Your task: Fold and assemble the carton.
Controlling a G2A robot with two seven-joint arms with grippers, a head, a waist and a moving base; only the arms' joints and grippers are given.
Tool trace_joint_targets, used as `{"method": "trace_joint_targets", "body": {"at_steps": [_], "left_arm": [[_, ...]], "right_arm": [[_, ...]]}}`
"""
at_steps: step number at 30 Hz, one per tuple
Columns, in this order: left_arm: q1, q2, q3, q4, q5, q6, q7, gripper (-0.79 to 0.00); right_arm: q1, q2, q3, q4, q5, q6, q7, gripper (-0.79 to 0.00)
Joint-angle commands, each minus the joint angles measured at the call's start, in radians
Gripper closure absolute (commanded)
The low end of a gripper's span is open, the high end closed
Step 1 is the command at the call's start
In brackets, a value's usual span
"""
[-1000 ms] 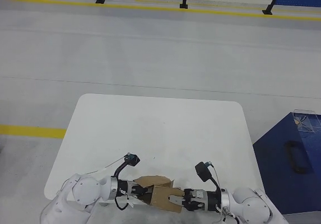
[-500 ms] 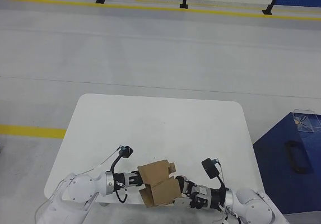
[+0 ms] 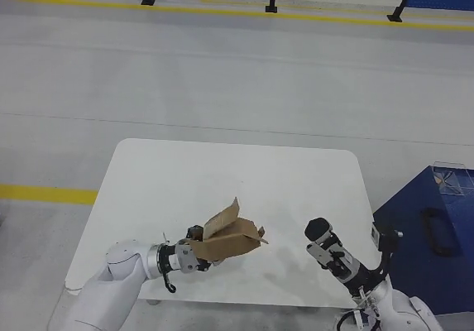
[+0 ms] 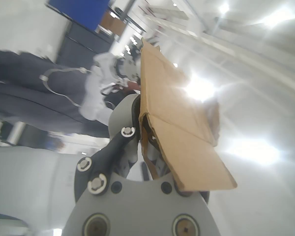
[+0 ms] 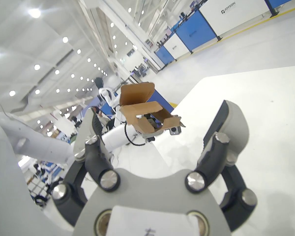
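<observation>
The left claw [image 3: 195,251] pinches one wall of the carton [image 3: 230,237] and holds it tilted, apparently lifted, over the near middle of the table [image 3: 303,178]. The flaps hang loose and one stands up. The right claw [image 5: 159,112] is spread wide and empty over the table's near right part. With only one thin wall gripped, a push on a flap could twist the carton loose or crease that wall.
</observation>
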Motion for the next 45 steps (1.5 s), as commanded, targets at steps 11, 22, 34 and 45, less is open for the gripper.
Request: {"method": "trace_joint_targets", "body": {"at_steps": [11, 22, 34, 45], "left_arm": [[0.06, 0.015, 0.013, -0.127, 0.202, -0.207, 0.08, 0.0], [0.103, 0.022, 0.01, -0.159, 0.231, -0.271, 0.14, 0.0], [0.12, 0.025, 0.007, -0.179, 0.229, -0.314, 0.162, 0.0], [0.107, 0.023, 0.019, -0.155, 0.227, -0.336, 0.19, 0.0]], "right_arm": [[0.072, -0.018, -0.043, 0.042, -0.289, 0.25, -0.103, -0.785], [0.138, -0.03, -0.152, 0.094, -0.528, 0.326, -0.045, -0.785], [0.186, -0.044, -0.276, 0.18, -0.614, 0.305, 0.036, -0.785], [0.143, -0.04, -0.204, 0.122, -0.577, 0.275, -0.033, -0.785]]}}
